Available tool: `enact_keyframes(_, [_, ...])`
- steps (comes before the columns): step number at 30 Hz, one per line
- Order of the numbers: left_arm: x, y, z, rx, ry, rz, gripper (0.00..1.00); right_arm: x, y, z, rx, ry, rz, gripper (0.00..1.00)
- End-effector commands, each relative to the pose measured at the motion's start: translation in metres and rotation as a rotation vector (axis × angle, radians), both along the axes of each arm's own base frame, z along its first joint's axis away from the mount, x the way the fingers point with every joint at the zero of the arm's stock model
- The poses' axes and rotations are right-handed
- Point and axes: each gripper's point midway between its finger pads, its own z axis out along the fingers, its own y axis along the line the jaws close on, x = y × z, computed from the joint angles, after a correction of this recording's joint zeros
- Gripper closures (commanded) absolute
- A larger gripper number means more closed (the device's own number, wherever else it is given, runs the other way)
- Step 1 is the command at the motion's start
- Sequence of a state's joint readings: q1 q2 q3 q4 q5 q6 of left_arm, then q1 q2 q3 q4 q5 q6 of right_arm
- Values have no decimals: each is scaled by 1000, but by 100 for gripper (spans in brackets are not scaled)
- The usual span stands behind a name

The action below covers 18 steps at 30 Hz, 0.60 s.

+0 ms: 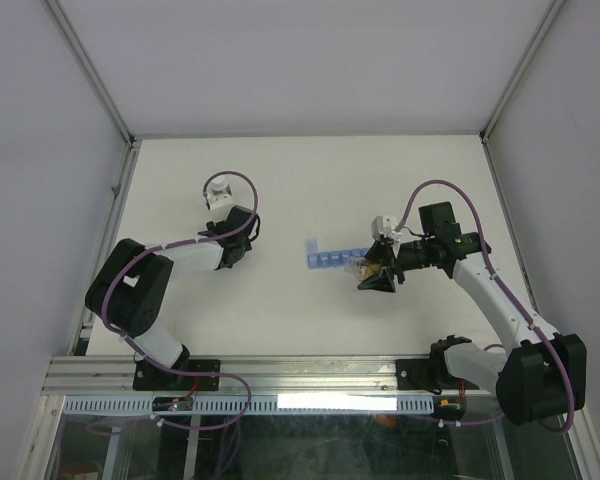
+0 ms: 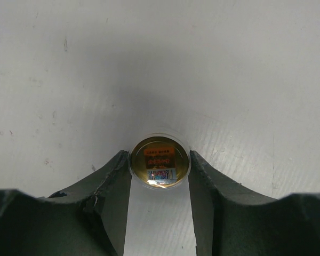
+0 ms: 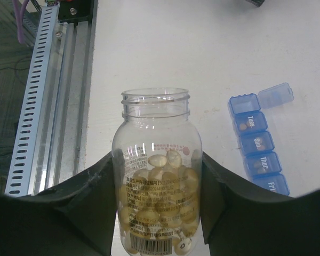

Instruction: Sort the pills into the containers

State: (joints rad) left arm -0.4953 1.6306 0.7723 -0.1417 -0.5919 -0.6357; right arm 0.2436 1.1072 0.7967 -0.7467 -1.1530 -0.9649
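Pale amber pills [image 3: 168, 184] fill the lower half of a clear, uncapped bottle [image 3: 156, 120]. Your right hand [image 3: 159, 160] grasps the bottle by its sides, with the mouth pointing away from the wrist. Just beside it, the blue pill organiser [image 3: 258, 144] lies on the white surface [image 3: 202, 42], its end lid [image 3: 276, 96] flipped open. Well apart on the left, your left hand [image 2: 159, 160] is clenched around a small orange-labelled round object [image 2: 159, 154], seen end-on.

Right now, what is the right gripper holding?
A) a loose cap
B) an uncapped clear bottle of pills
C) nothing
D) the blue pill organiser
B: in the right wrist view the right gripper is clamped on both sides of the clear bottle, its mouth open and pills inside.
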Motion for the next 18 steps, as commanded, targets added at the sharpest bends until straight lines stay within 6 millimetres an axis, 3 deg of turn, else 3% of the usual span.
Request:
enact_keyframes(1, [-15, 14, -20, 57, 101, 4, 72, 3, 4, 22, 54, -61, 22, 100])
enact_keyframes(4, [-11, 12, -14, 58, 95, -5, 70, 2, 4, 23, 55, -62, 23, 100])
enact_keyframes(15, [-7, 7, -13, 52, 133, -45, 44, 1, 4, 26, 63, -72, 26, 100])
enact_keyframes(18, [-7, 7, -11, 48, 130, -48, 42, 0, 3, 28, 65, -75, 25, 100])
